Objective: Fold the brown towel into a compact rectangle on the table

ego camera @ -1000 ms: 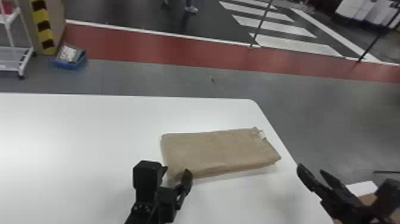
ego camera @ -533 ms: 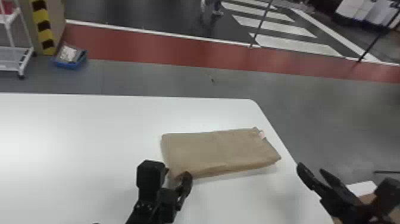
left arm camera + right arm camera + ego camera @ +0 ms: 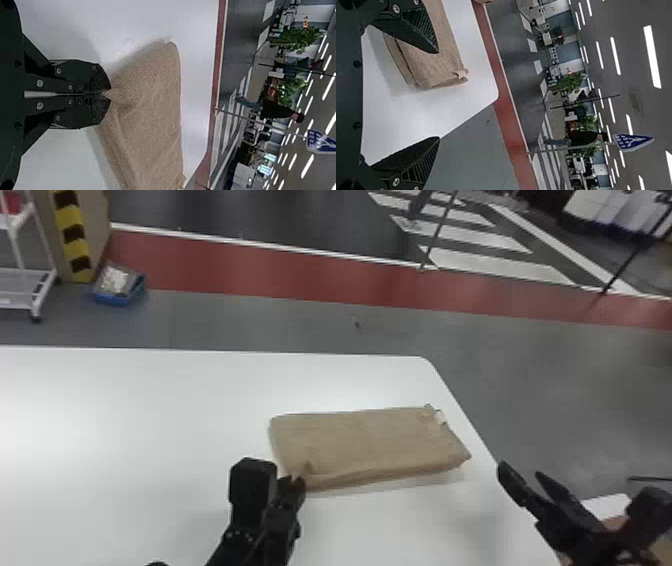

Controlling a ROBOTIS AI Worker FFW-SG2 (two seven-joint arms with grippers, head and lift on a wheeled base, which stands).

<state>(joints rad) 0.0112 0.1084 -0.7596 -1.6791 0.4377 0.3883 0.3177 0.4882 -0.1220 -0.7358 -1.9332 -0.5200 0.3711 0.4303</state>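
Note:
The brown towel (image 3: 365, 445) lies folded in a flat rectangle near the table's right edge. At its near left corner is my left gripper (image 3: 296, 481). In the left wrist view the left gripper (image 3: 106, 94) is shut on that corner of the towel (image 3: 150, 103), pinching it into creases. My right gripper (image 3: 522, 472) stands off the table's right edge, apart from the towel. Seen from its own wrist, the right gripper (image 3: 439, 95) is open with nothing between its fingers, the towel (image 3: 431, 59) lying farther off with its small tag at one end.
The white table (image 3: 150, 430) stretches left of the towel, and its rounded far right corner is close to the towel. Beyond it on the floor are a blue bin (image 3: 119, 287) and a white cart (image 3: 25, 285). A white surface (image 3: 607, 505) lies behind the right gripper.
The left gripper's fingers, apart a second ago, have closed on the towel's near left corner, which is now puckered there. The right arm has kept still.

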